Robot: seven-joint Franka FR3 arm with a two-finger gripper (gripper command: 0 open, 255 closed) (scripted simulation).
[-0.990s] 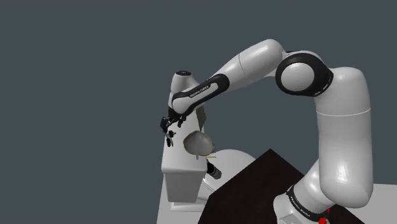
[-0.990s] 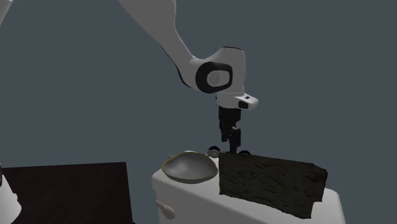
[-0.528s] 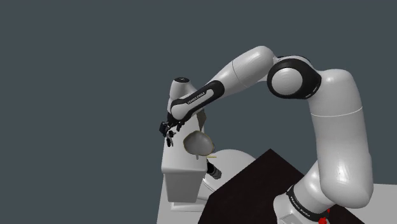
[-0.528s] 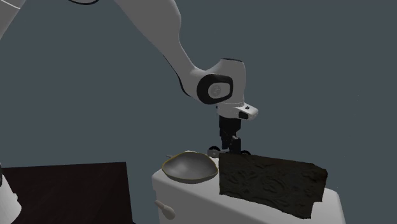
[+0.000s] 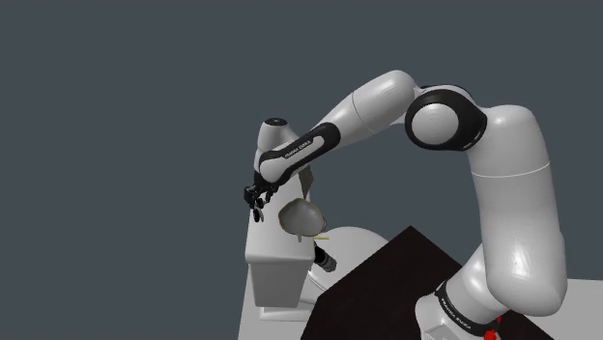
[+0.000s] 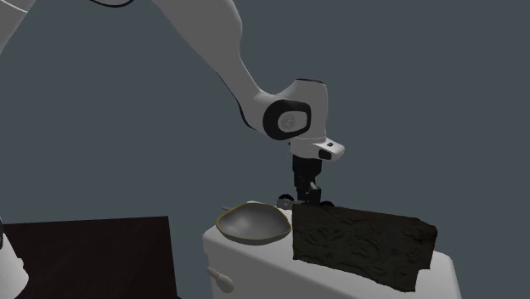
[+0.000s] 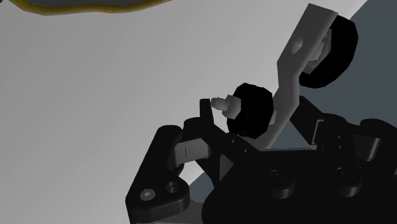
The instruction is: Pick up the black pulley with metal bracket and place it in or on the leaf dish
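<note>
The pulley [image 7: 251, 111] has black wheels on a grey metal bracket [image 7: 289, 76]. It rests on a white top beside the leaf dish [image 6: 250, 222], a shallow grey bowl with a yellowish rim [image 7: 83, 7]. My gripper [image 6: 307, 197] points straight down at the pulley [image 6: 287, 201], between the dish and a dark block. In the wrist view the black fingers [image 7: 172, 162] clasp the lower part of the bracket, so the gripper [image 7: 254, 149] is shut on the pulley. From the shoulder view, the gripper [image 5: 255, 201] hangs just left of the dish [image 5: 302, 218].
The white cabinet [image 6: 246, 259] carries a dark, rough-textured block [image 6: 361, 242] just right of the gripper. A small knob [image 6: 217, 277] sticks out of the cabinet's front. The dark stand top [image 5: 387, 290] lies beside the cabinet. Grey background all round.
The arm came down onto the pulley, then held still. The fingers have drawn together around the bracket. The dish and pulley have not moved.
</note>
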